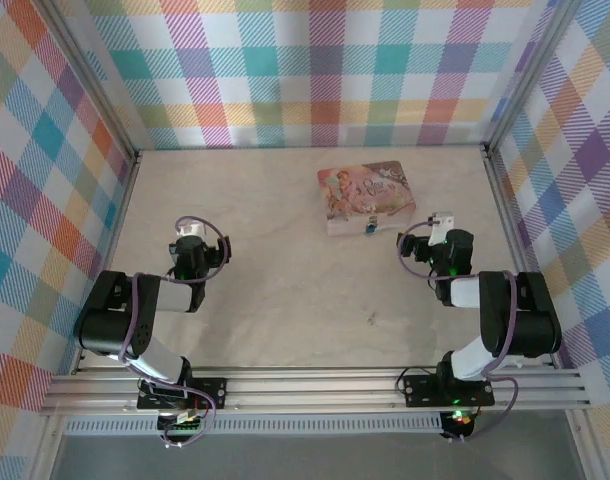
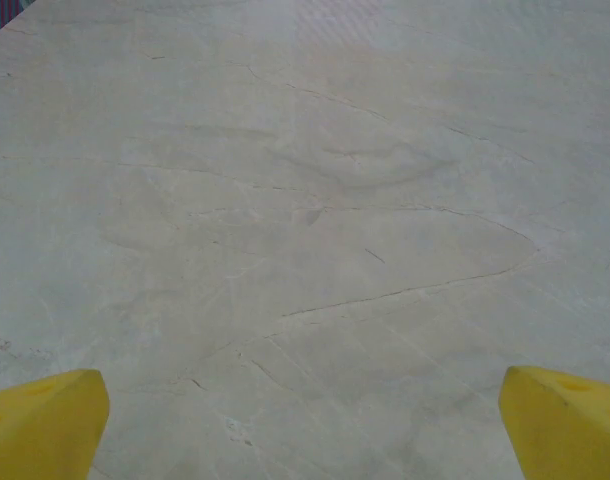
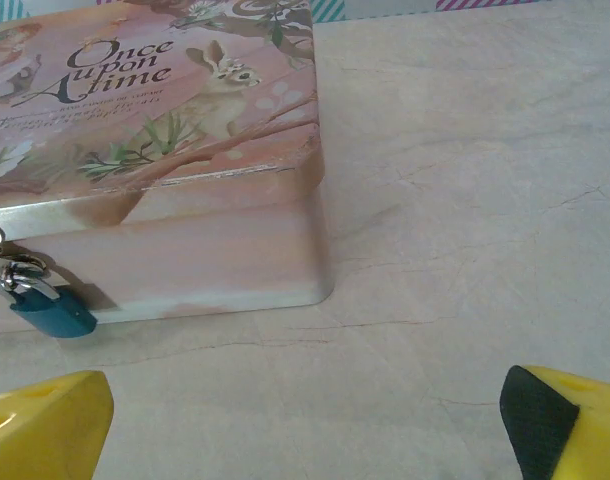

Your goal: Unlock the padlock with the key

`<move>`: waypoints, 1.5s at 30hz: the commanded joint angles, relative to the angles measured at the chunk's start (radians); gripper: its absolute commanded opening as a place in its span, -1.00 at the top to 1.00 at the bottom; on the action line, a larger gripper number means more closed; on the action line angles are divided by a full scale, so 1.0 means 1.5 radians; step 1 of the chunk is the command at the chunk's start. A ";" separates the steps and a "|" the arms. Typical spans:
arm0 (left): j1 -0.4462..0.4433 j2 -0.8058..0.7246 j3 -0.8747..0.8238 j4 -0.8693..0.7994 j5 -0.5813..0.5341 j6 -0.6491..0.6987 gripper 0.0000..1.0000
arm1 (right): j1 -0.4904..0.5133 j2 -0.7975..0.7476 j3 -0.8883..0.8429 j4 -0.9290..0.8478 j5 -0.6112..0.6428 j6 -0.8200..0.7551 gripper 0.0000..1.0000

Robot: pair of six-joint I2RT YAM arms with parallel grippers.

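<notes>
Pale table (image 1: 275, 290); I read "Once Upon A time" on the pink tin (image 3: 185, 130), blue padlock (image 3: 53, 312) on its hasp. Left gripper (image 2: 305, 430), right gripper (image 3: 305, 425) both released.

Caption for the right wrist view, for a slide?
Open right gripper facing the pink tin; blue padlock hangs from its front latch.

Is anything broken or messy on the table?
Nothing is spilled or broken. The pink tin box sits a little crooked, and paint on its lid edge looks scuffed. The padlock hangs on its front latch. The tiny key lies alone on the table, away from the box.
</notes>
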 commanded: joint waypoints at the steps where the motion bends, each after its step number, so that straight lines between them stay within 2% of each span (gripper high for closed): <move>1: 0.008 -0.001 0.012 0.021 0.002 0.002 -1.00 | -0.002 0.001 0.013 0.011 -0.015 -0.008 -0.99; 24: 0.008 -0.003 0.011 0.022 0.005 0.003 -1.00 | -0.003 -0.001 0.011 0.014 -0.013 -0.008 -1.00; 29: 0.003 -0.094 0.060 -0.138 0.015 0.016 -1.00 | -0.002 -0.051 0.017 -0.038 0.043 0.014 -0.99; 32: -0.007 -0.152 0.081 -0.192 0.010 0.013 -1.00 | -0.002 -0.101 0.033 -0.118 0.067 0.030 -0.99; 37: -0.011 -0.219 0.136 -0.267 0.062 -0.063 -1.00 | -0.003 -0.182 0.090 -0.302 0.085 0.092 -0.99; 42: -0.027 -0.214 0.246 -0.431 0.188 -0.148 -1.00 | -0.002 -0.246 0.149 -0.456 0.000 0.180 -0.99; 45: -0.057 -0.205 0.267 -0.452 0.231 -0.193 -1.00 | -0.002 -0.274 0.180 -0.553 -0.041 0.259 -0.99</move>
